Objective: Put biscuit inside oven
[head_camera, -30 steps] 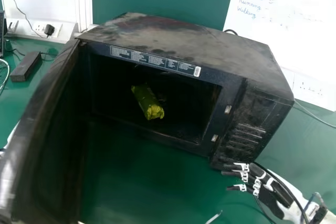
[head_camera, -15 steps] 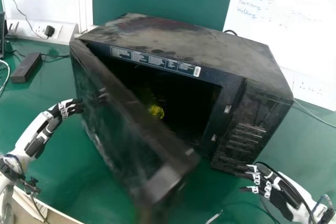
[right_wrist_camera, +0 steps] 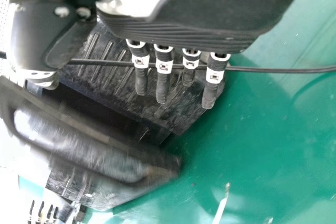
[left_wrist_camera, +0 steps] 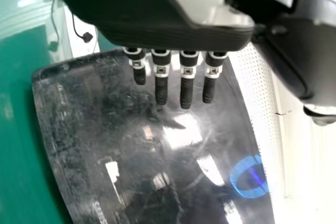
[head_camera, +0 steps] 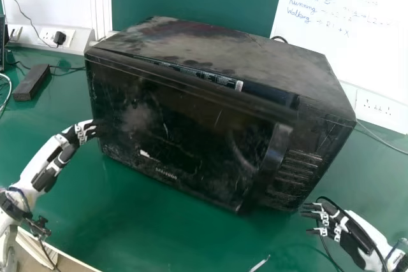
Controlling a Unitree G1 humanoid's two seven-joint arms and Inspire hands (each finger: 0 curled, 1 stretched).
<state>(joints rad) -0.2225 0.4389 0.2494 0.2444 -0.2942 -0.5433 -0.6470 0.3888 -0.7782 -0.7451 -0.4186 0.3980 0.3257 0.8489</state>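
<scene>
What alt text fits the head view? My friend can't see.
A black microwave with its door nearly shut sits on a green table. The left robot hand is by the door, the right robot hand near the microwave's lower right corner.

From my head camera I see a green tabletop (head_camera: 159, 234). The black oven (head_camera: 191, 132) stands mid-frame, a dark oblong block (head_camera: 30, 83) lies upper left, a thin pale piece (head_camera: 259, 264) bottom, right of centre.

Black oven (head_camera: 185, 132), green table (head_camera: 159, 227), white whiteboard (head_camera: 357, 30)
</scene>
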